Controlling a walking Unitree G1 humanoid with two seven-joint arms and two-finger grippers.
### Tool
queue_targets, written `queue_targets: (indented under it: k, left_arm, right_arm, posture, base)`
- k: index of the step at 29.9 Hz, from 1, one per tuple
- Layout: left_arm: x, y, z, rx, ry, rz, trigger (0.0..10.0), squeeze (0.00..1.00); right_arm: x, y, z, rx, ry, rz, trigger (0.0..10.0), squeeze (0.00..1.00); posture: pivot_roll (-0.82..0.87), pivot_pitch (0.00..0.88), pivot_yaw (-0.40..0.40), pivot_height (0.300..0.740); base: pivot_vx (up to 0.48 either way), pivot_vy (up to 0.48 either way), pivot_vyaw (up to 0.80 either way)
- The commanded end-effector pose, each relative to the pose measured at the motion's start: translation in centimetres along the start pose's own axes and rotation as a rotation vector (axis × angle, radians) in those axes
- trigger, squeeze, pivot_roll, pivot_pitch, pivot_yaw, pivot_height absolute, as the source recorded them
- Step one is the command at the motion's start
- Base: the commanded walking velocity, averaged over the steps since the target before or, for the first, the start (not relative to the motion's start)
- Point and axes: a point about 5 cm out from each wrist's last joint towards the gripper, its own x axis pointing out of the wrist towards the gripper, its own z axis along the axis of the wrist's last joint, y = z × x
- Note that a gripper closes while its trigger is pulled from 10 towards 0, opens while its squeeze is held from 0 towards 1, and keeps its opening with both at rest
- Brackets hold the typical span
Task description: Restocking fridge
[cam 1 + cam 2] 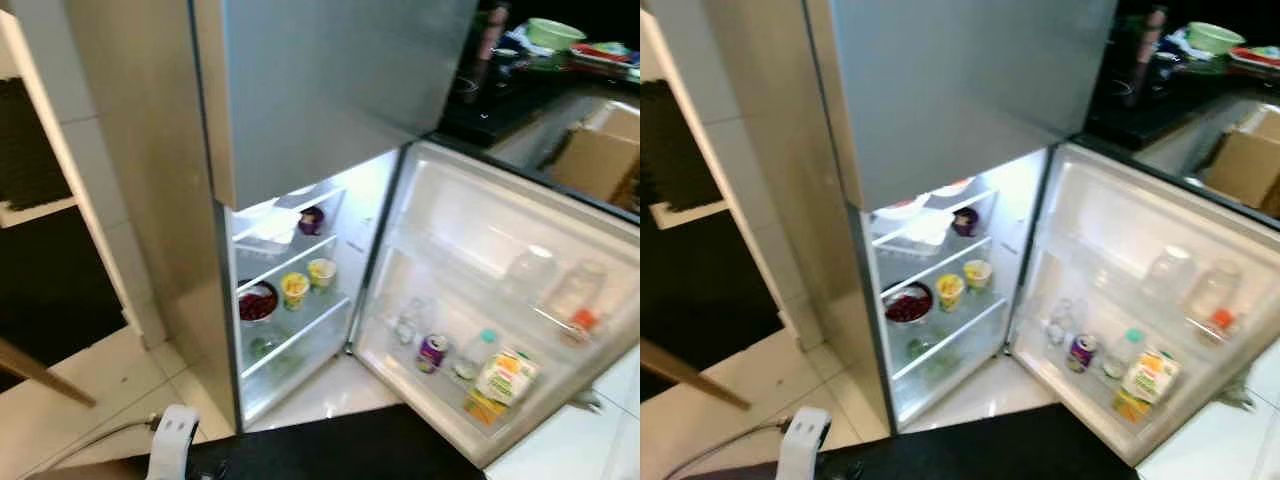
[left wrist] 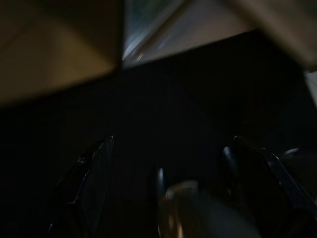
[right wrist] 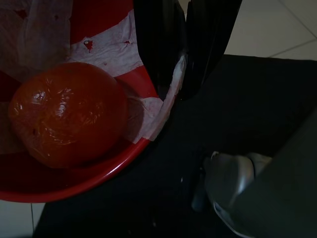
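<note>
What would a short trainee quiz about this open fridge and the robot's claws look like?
1. True or false: the fridge door stands open.
2. What does the right claw grip? A) the rim of a red bowl B) a can C) a carton
3. Fill in: two yellow cups stand on a shelf beside a dark bowl of ____ food.

Key
1. True.
2. A: its fingers pinch the rim; a wrapped red round thing lies inside.
3. Red.
</note>
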Motion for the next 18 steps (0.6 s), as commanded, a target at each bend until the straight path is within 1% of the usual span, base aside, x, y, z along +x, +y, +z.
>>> queue_targets:
  k: [1, 5, 7, 13, 18]
  left_arm:
    - [-0.3, -0.3, -1.7, -0.036, 0.045, 0.027, 10.0, 0.00]
    - [-0.5, -0.5, -2.5, -0.052, 0.069, 0.043, 10.0, 0.00]
    - [-0.5, -0.6, -2.9, -0.084, 0.072, 0.063, 10.0, 0.00]
    - [-0.3, -1.2, -3.1, -0.118, 0.069, 0.063, 10.0, 0.00]
    - [-0.2, -1.4, -3.3, -0.117, 0.084, 0.061, 10.0, 0.00]
  right_arm:
    - [-0.1, -0.3, 0.0, -0.014, 0.002, -0.011, 10.0, 0.00]
    - [-0.1, -0.3, 0.0, -0.018, 0.001, -0.009, 10.0, 0.00]
    - [-0.1, -0.3, 0.0, -0.030, 0.003, -0.008, 10.0, 0.00]
    - [-0.1, -0.3, -0.1, -0.047, 0.010, -0.007, 10.0, 0.00]
    - [-0.1, -0.3, -0.1, -0.050, 0.012, -0.007, 10.0, 0.00]
  posture:
    - [-0.09, 0.009, -0.081, 0.740]
    - [-0.10, 0.009, -0.080, 0.740]
    - [-0.09, 0.011, -0.083, 0.740]
    - [-0.09, 0.011, -0.083, 0.740]
    - [-0.10, 0.010, -0.080, 0.740]
  base:
    - [0.000, 0.000, 0.77]
    - [0.000, 0.000, 0.77]
    - [0.000, 0.000, 0.77]
    - [0.000, 0.000, 0.77]
    - [0.000, 0.000, 0.77]
